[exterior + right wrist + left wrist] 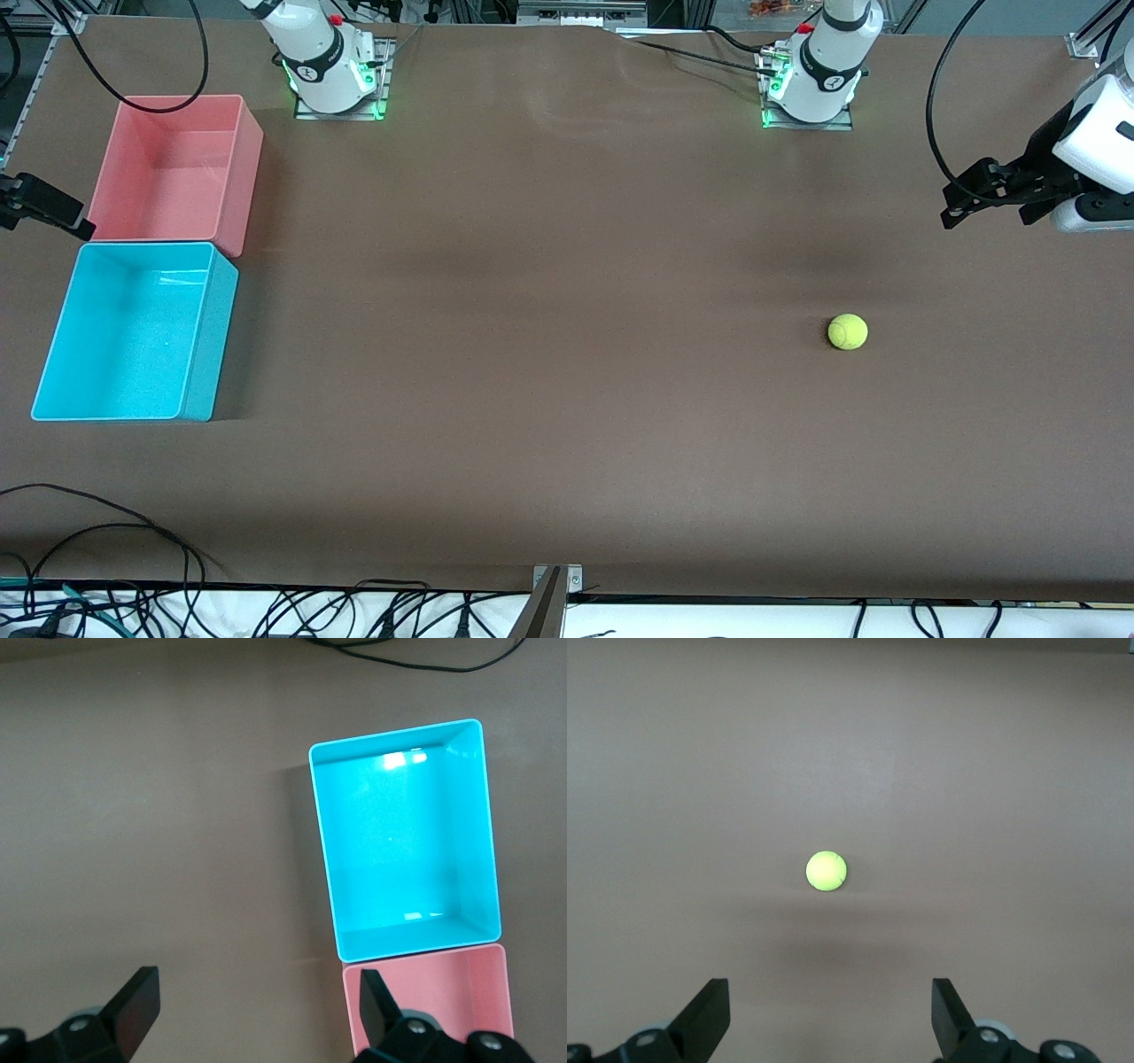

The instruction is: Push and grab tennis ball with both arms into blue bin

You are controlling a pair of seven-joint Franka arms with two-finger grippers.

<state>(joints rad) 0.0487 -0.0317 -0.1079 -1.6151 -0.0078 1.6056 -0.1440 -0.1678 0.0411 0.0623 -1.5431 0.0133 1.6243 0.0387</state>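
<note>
The tennis ball (848, 331), small and yellow-green, rests on the brown table toward the left arm's end, with nothing touching it. In the left wrist view the tennis ball (827, 871) lies well ahead of my left gripper (830, 992), which is open and empty. That left gripper (952, 206) hangs over the table at the left arm's end. The blue bin (133, 328) stands empty at the right arm's end. My right gripper (53, 208) hovers beside the bins, open and empty. In the right wrist view the blue bin (403, 842) shows ahead of my right gripper (257, 983).
A pink bin (173, 168) touches the blue bin's edge farther from the front camera; the pink bin (443, 1001) shows under one right finger. Both arm bases (332, 80) stand along the table's back edge. Black cables (106, 532) trail along the front edge near a metal bracket (554, 585).
</note>
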